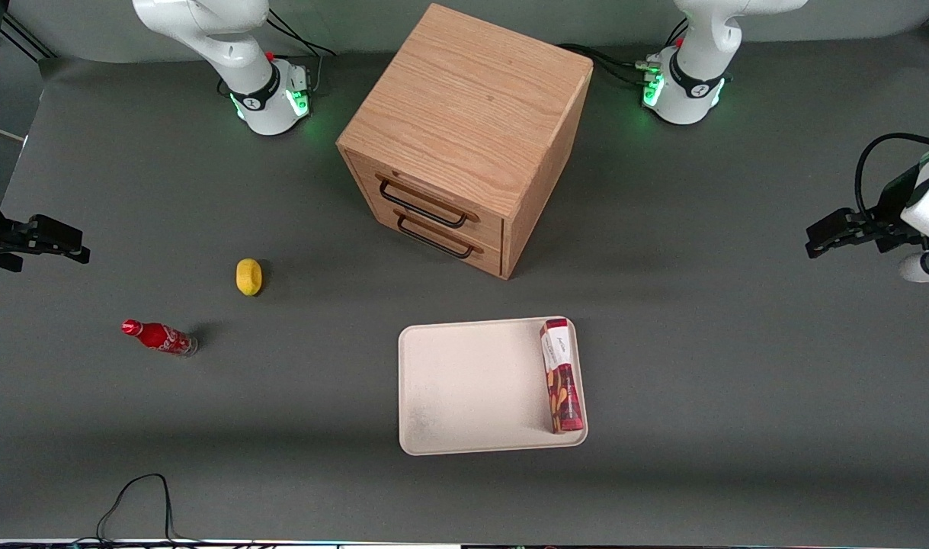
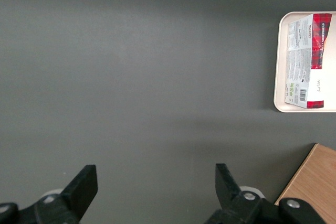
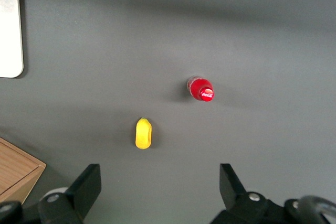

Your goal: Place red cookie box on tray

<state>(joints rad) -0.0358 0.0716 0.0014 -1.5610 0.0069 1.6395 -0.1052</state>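
Red cookie box [image 1: 562, 376] lies flat inside the tray [image 1: 464, 389], tucked along the rim at the working arm's end, its long side running with that edge and its white label end pointing toward the wooden cabinet [image 1: 464, 137]. From where I stand the job looks done: the box is fully within the rim, nothing hanging over.

The working arm's gripper [image 1: 841, 232] hangs well off to the side, above bare table near the working arm's end, empty, with its fingers [image 2: 84, 184] spread wide. The wrist camera agrees, showing only grey table between the fingers and the box and tray off at a distance.

What could still spoil it is mostly the arm itself. If it swings low across the table toward the tray, it might clip the rim and slide the tray, or nudge the box up onto the edge (it sits close against that rim, so there is little room to spare). A knock against the cabinet corner nearest the tray looks less likely.

The little soda bottle [image 1: 159, 336] and the yellow thing [image 1: 248, 276] lie toward the parked arm's end, well clear of any trouble.
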